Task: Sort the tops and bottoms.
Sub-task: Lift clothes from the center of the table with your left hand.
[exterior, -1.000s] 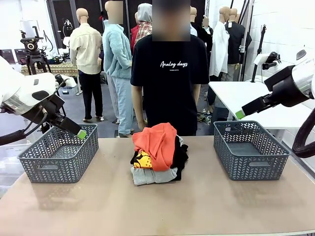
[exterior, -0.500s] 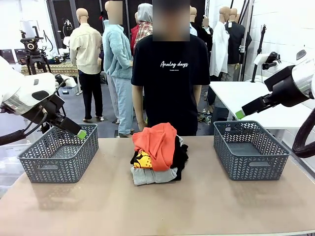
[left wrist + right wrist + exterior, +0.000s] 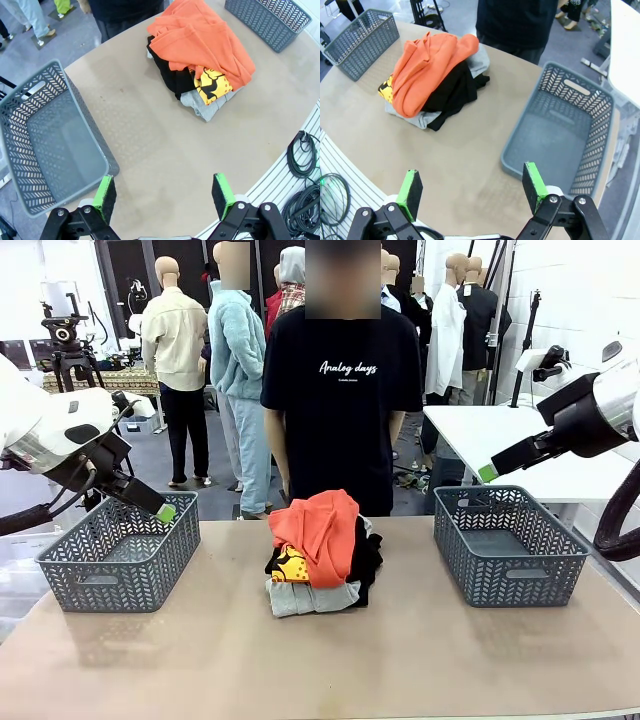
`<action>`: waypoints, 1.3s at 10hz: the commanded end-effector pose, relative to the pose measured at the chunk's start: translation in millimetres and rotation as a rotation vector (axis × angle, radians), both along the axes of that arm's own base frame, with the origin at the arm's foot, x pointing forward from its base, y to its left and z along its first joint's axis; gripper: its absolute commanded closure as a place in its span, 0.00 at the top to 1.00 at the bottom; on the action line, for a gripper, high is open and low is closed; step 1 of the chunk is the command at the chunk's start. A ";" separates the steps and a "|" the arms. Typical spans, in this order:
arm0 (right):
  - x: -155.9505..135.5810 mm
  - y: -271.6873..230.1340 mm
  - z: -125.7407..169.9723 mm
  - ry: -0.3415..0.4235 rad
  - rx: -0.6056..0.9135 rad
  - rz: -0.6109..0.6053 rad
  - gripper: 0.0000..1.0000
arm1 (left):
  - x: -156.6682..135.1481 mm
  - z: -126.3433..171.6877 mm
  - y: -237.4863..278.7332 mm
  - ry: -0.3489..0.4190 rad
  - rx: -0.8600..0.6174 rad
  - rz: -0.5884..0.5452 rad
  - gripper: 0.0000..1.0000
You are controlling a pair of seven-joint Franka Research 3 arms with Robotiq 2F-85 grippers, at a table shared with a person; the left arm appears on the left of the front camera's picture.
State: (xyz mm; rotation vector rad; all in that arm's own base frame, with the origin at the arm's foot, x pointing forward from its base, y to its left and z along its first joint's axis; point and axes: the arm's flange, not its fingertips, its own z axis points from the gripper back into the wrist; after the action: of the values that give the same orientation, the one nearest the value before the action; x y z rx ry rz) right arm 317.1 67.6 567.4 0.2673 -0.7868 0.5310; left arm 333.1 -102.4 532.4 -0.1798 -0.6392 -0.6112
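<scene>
Orange hoodie [image 3: 322,523] lies crumpled atop a black garment [image 3: 367,558] and a heather-grey sweatshirt [image 3: 305,600], mid-table [image 3: 320,670] between the left basket [image 3: 120,562] and right basket [image 3: 512,558]. The left gripper [image 3: 163,192] and right gripper [image 3: 472,184] are both spread wide, holding nothing.

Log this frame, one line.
left gripper open | right gripper open | pile mid-table, orange top uppermost | left basket empty | right basket empty

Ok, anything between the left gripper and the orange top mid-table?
Nothing visible. The left gripper, jaws open, hangs by the corner of the grey woven plastic basket; only bare tan table lies between it and the bright orange soft top.
</scene>
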 end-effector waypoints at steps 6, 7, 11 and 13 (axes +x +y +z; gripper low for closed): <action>1.0 0.9 0.3 -0.001 0.022 0.000 1.00 | 0.0 -0.5 1.1 0.005 -0.002 0.000 1.00; 1.0 0.9 0.3 -0.001 0.022 0.000 1.00 | 0.0 0.0 0.0 0.000 0.000 0.000 1.00; 1.0 0.9 0.3 -0.001 0.022 0.000 1.00 | 125.5 -9.8 -85.7 0.071 0.126 0.133 1.00; 1.0 0.9 0.3 -0.001 0.022 0.000 1.00 | 157.5 -29.4 -111.3 0.088 0.049 0.183 1.00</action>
State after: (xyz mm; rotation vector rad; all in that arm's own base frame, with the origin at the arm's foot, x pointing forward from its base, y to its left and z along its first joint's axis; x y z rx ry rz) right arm 316.8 68.3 567.9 0.2656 -0.7878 0.5324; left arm 478.5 -206.4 493.4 -0.1240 -0.5366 -0.5026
